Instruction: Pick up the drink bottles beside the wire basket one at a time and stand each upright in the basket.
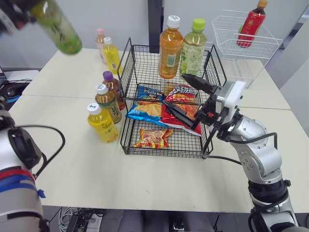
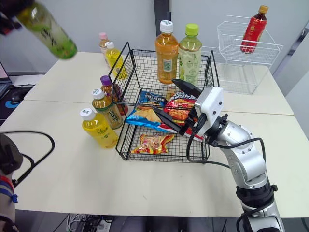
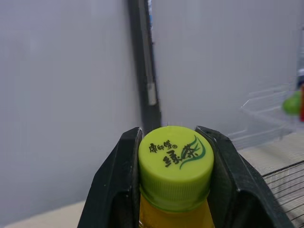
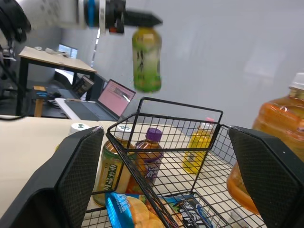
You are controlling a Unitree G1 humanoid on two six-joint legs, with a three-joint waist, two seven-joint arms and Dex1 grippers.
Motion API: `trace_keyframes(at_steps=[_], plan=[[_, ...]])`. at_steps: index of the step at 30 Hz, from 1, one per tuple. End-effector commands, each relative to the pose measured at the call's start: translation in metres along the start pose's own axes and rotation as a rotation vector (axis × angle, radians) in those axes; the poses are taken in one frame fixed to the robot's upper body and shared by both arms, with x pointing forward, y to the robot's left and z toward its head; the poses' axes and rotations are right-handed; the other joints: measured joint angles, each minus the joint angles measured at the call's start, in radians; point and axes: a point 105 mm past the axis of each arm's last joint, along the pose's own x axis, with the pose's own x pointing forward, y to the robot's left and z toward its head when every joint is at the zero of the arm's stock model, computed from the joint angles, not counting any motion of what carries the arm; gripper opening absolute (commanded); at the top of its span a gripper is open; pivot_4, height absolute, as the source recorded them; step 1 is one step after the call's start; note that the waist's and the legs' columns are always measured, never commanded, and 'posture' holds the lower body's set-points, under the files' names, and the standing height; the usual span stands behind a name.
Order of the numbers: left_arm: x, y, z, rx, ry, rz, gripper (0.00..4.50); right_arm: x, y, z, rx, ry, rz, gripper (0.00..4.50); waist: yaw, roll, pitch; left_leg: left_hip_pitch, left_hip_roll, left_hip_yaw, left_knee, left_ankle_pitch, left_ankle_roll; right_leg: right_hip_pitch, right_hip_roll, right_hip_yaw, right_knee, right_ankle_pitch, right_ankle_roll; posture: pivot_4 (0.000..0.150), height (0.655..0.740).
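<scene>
While the right gripper point(image 1: 174, 89) hangs empty, fingers spread wide, above the near right part of the wire basket point(image 1: 188, 155), the job looks about a quarter done. Snack packets point(image 1: 153, 137) lie on the basket's floor.

Five bottles stand on the surface along the basket's left side. Near to far they are a yellow drink point(image 1: 102, 123), a brown tea point(image 1: 108, 102) and a purple-capped bottle point(image 1: 113, 87). By the far left corner are another yellow bottle point(image 1: 111, 54) and a pink-capped one point(image 1: 100, 41).

At the basket's far end an orange drink point(image 1: 170, 48) and a pale green-capped bottle point(image 1: 193, 48) stand upright, so I judge two placed. High over the surface's far left, the left gripper point(image 3: 173, 137) is clamped on the cap of a green tea bottle point(image 1: 60, 29), which is tilted in the air and not yet at the basket. That leaves six to go.

The pink-capped bottle is partly hidden behind its yellow neighbour. The bases of the two upright bottles are hard to read through the mesh, so I cannot be sure they sit inside the far wall.
</scene>
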Motion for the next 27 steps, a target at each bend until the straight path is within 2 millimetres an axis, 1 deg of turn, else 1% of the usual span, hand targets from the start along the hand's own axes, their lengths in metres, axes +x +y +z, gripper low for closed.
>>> trace_keyframes(at_steps=[1,4,5,7,8,11,12,14,24,27], plan=[[0.009,-0.033,0.048,0.018,-0.106,-0.143,1.35,-0.006,-0.003,0.016,-0.061,-0.056,-0.039,4.5,0.003,0.0,0.0,0.0,0.0,0.0,0.0,0.0,0.0,0.0,0.0,0.0,0.0,0.0,0.0,0.15,0.74],[0.028,-0.059,0.062,-0.033,-0.148,-0.251,1.35,-0.007,-0.002,0.016,-0.068,-0.057,-0.056,4.5,0.003,0.001,0.0,0.002,0.0,0.0,0.001,0.0,0.0,0.001,0.0,0.0,0.003,0.0,0.0,0.15,0.74],[0.033,-0.065,0.063,-0.04,-0.15,-0.277,1.35,-0.007,-0.002,0.017,-0.071,-0.058,-0.06,4.5,0.003,0.001,0.0,0.002,0.0,0.0,0.001,0.0,0.0,0.001,0.0,0.0,0.004,0.0,0.0,0.15,0.74],[0.043,-0.073,0.057,-0.042,-0.135,-0.306,1.35,-0.007,-0.001,0.018,-0.075,-0.061,-0.065,4.5,0.003,0.001,0.001,0.003,0.0,0.0,0.001,0.001,0.0,0.001,0.0,0.001,0.006,0.0,0.0,0.15,0.74],[0.048,-0.075,0.052,-0.046,-0.121,-0.312,1.35,-0.006,-0.001,0.018,-0.074,-0.061,-0.065,4.5,0.002,0.001,0.001,0.004,0.0,0.001,0.001,0.001,0.0,0.001,0.0,0.002,0.007,0.0,0.0,0.15,0.74],[0.061,-0.078,0.026,-0.048,-0.054,-0.31,1.35,-0.006,0.002,0.018,-0.073,-0.054,-0.062,4.5,-0.008,0.002,0.001,0.007,0.0,0.003,0.001,0.001,-0.001,0.001,0.0,0.004,0.01,-0.001,-0.001,0.15,0.74],[0.065,-0.078,0.016,-0.039,-0.027,-0.305,1.35,-0.006,0.002,0.019,-0.075,-0.053,-0.066,4.5,-0.012,0.002,0.001,0.007,0.0,0.003,0.0,0.001,-0.001,0.001,0.0,0.004,0.011,-0.001,-0.001,0.15,0.74],[0.07,-0.078,0.002,-0.04,0.003,-0.298,1.35,-0.006,0.002,0.021,-0.077,-0.055,-0.078,4.5,-0.02,0.002,0.001,0.008,0.0,0.003,0.0,0.001,-0.002,0.001,0.001,0.004,0.011,-0.001,-0.001,0.15,0.74],[0.088,-0.08,-0.053,-0.075,0.096,-0.269,1.35,-0.006,0.004,0.023,-0.072,-0.048,-0.112,4.5,-0.019,0.002,0.001,0.007,0.0,0.004,0.0,0.002,-0.002,0.0,0.001,0.006,0.01,-0.001,-0.001,0.15,0.74],[0.094,-0.083,-0.065,-0.108,0.108,-0.271,1.35,-0.005,0.005,0.022,-0.069,-0.042,-0.109,4.5,-0.018,0.002,0.001,0.007,0.0,0.004,0.001,0.002,-0.002,0.0,0.001,0.006,0.011,-0.001,-0.001,0.15,0.74]])
